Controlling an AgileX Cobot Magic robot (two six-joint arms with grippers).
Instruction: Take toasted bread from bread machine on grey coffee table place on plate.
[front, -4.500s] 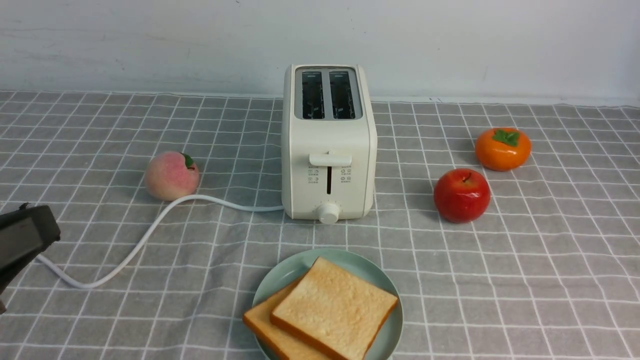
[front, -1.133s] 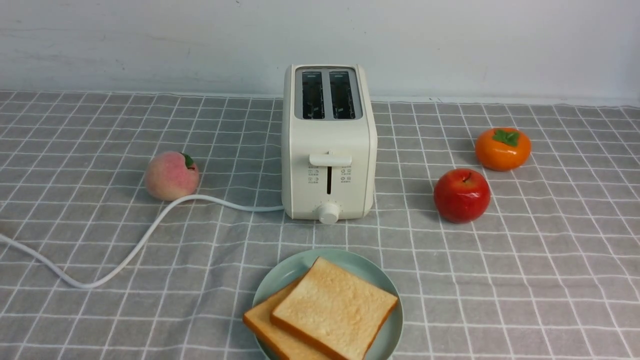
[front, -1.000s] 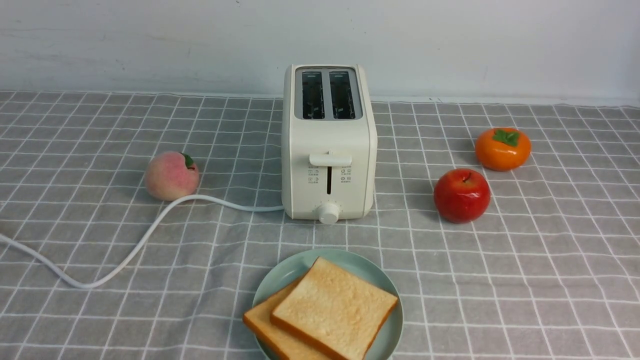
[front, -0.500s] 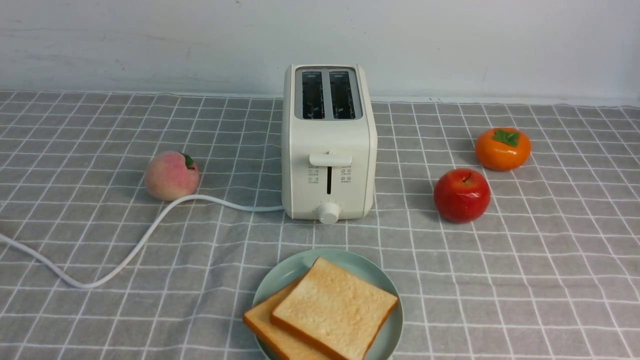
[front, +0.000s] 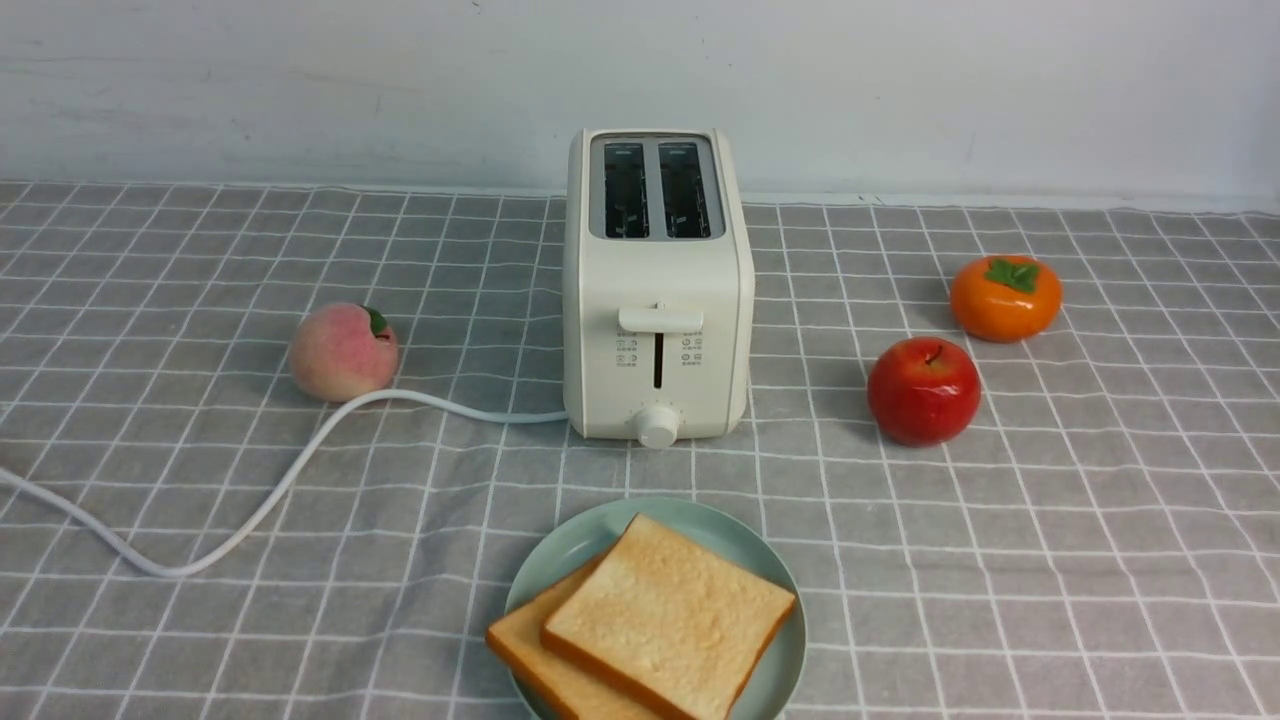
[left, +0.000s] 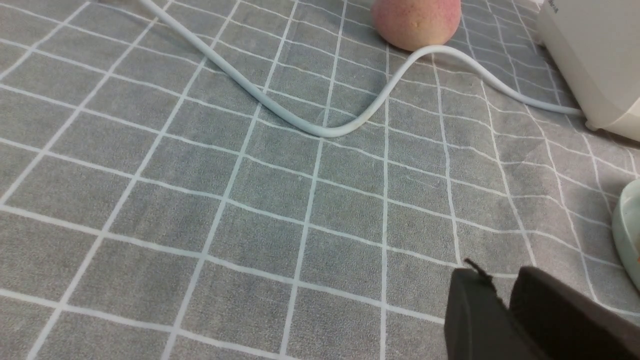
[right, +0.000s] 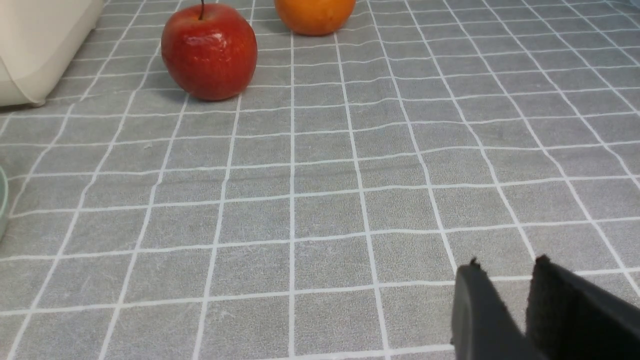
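Far left of the front view, the white cord snakes across the grey coffee table, past a peach at mid-left, up to the bread machine sitting dead center with both slots empty. Below it, bottom center, the plate holds both slices of toasted bread, one overlapping the other. Right of the toaster there's a red apple, then a persimmon further up and right. Neither arm shows in that shot. In the wrist views, the left gripper has its fingers nearly pressed together on nothing, and the right gripper has a slim gap, also empty.
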